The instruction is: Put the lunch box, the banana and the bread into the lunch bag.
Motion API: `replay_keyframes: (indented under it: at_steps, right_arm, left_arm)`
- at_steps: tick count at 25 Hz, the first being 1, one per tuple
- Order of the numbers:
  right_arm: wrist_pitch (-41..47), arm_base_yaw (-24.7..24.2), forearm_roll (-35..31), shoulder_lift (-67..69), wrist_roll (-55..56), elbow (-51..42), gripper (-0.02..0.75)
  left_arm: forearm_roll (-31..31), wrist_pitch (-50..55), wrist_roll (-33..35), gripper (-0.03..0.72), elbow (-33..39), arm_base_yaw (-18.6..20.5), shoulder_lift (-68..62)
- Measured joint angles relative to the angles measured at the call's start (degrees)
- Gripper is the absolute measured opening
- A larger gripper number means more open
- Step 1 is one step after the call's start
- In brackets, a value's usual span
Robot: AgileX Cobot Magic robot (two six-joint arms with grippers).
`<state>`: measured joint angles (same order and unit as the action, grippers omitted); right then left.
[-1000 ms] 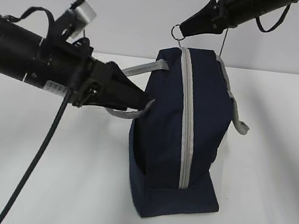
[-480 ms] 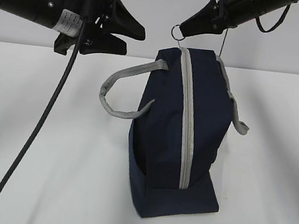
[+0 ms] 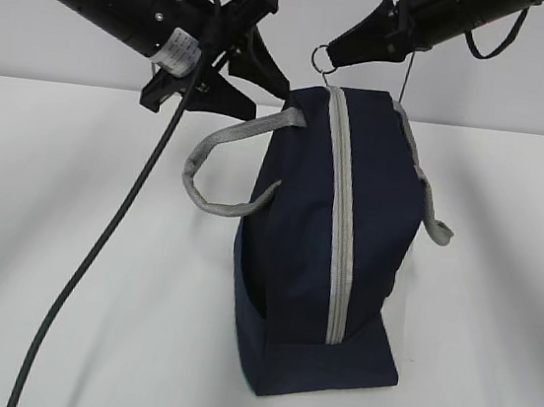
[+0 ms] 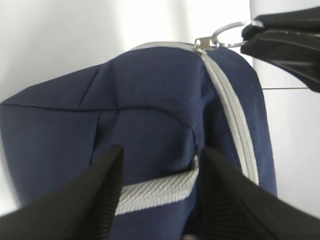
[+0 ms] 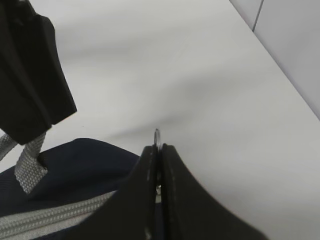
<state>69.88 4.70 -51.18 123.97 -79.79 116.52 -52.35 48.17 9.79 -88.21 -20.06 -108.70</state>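
Observation:
The navy lunch bag (image 3: 326, 250) stands upright on the white table, and its grey zipper (image 3: 339, 222) is closed. My right gripper (image 3: 335, 54) is shut on the metal ring pull (image 3: 323, 58) at the bag's top; the ring also shows in the right wrist view (image 5: 157, 134) between the closed jaws (image 5: 159, 149). My left gripper (image 3: 271, 89) is open and empty, just left of the bag's top, above the grey handle (image 3: 230, 139). In the left wrist view its jaws (image 4: 160, 152) straddle the handle webbing (image 4: 155, 195) without touching it. The lunch box, banana and bread are out of view.
The bag's second handle (image 3: 434, 218) hangs down its right side. A black cable (image 3: 97, 252) hangs from the left arm to the table's front. A wall rises behind the table (image 3: 69, 238).
My left gripper has risen from the bag's left handle, closed a little, and swung right toward the bag's top. The handle hangs loose. The right gripper has not moved.

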Motion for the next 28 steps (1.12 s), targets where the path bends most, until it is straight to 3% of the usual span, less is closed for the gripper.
replay_keyframes:
  at_steps: [17,20,23,28]
  right_arm:
    - [0.0,0.0,0.0,0.0,0.2,0.0,-0.016]
    - [0.0,0.0,0.0,0.0,0.2,0.0,-0.016]
    - [0.0,0.0,0.0,0.0,0.3,0.0,-0.016]
    - [0.0,0.0,2.2,0.0,-0.1,0.0,-0.016]
  left_arm:
    - [-1.8,-3.1,-1.3,0.346,-2.6,-3.7,-2.6]
    - [-1.8,-3.9,-1.3,0.233,-2.6,-4.0,-2.9]
    - [-1.7,-4.6,-1.3,0.053,-2.6,-4.0,-3.2]
    - [-2.0,-4.4,-1.1,0.006,-2.9,-4.1,-3.3]
